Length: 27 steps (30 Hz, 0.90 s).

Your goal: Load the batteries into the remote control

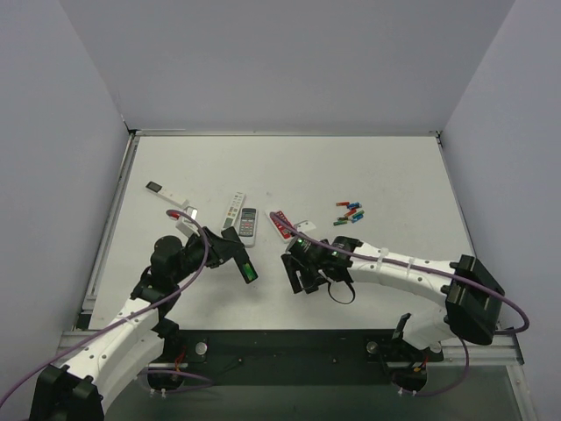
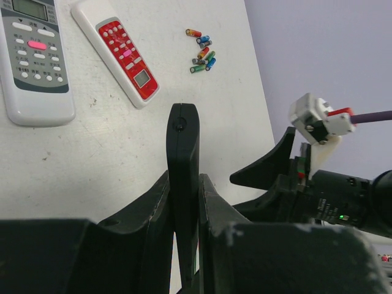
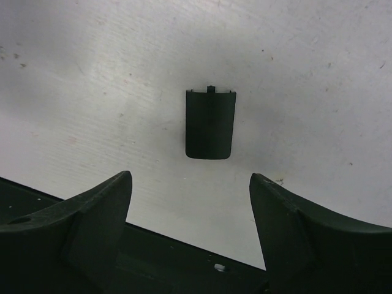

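Observation:
The batteries [image 1: 351, 212] lie in a loose cluster right of centre and also show in the left wrist view [image 2: 202, 52]. The long slim white remote control [image 1: 233, 208] lies flat behind my left gripper. My left gripper [image 1: 238, 256] is shut on a slim black device [image 2: 182, 153], held on edge above the table; a green patch shows on it in the top view. My right gripper [image 1: 300, 274] is open and empty [image 3: 191, 184], just above the table. A small black battery cover [image 3: 210, 124] lies flat ahead of its fingers.
A grey-faced remote [image 1: 248, 224] [image 2: 33, 55] and a red-faced remote [image 1: 282, 226] [image 2: 125, 55] lie between the arms. A white stick with a black end [image 1: 166, 195] lies far left. Grey walls enclose the table [image 1: 394, 167].

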{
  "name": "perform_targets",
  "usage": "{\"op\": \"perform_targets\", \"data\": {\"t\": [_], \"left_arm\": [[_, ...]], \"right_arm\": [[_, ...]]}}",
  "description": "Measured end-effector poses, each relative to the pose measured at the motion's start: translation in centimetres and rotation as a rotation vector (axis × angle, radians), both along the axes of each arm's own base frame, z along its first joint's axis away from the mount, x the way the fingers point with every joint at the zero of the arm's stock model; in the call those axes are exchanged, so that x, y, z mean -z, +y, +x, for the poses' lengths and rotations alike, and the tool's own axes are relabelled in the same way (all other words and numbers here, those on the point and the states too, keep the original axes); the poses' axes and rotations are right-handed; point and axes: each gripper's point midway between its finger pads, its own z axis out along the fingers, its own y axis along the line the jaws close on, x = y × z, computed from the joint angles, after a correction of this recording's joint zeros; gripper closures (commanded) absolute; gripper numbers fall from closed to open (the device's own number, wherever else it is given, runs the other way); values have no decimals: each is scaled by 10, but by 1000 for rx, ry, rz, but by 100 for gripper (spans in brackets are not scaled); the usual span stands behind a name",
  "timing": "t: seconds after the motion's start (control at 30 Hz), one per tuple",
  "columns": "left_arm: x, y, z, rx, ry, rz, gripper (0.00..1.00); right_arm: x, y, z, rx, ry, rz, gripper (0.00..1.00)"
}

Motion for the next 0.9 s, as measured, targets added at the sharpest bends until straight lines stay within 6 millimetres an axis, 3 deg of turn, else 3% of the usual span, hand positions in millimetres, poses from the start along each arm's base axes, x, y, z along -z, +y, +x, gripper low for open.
{"op": "perform_targets", "data": {"t": [0.17, 0.4, 0.9], "left_arm": [[3, 1, -1, -5, 10, -2, 100], [4, 1, -2, -10, 16, -9, 100], [10, 1, -3, -14, 41, -18, 100]], "right_arm": [[33, -3, -6, 36, 83, -84, 31], [61, -6, -14, 49, 155, -151, 40], [69, -3, -4, 88, 183, -120, 51]]}}
